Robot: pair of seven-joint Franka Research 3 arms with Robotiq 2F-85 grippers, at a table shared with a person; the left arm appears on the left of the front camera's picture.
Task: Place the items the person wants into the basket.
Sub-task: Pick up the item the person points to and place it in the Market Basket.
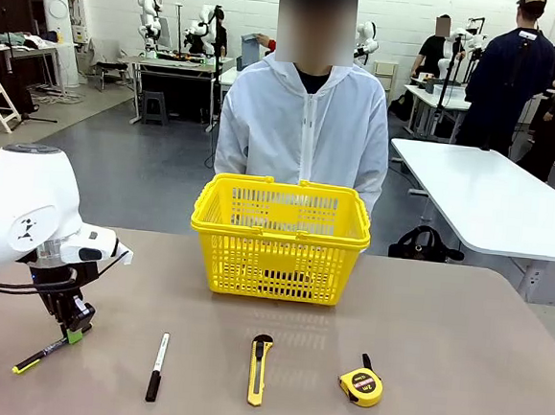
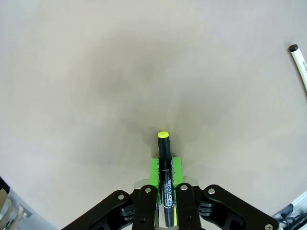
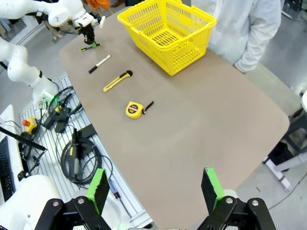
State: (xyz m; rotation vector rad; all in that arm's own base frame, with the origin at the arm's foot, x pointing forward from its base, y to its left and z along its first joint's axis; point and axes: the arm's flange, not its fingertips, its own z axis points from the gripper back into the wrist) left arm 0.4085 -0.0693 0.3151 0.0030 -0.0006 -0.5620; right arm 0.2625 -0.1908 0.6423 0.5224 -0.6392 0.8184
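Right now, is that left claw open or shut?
Shut on the black pen: the left gripper's green pads press both sides of its barrel, yellow tip poking out beyond.

Basket (image 1: 278,256): bright yellow, lattice sides. Left pen (image 1: 40,353): black, yellow tip. Marker (image 1: 156,366): white barrel, black cap. Knife (image 1: 259,369): yellow-black. Tape measure (image 1: 361,385): yellow, label possibly red.
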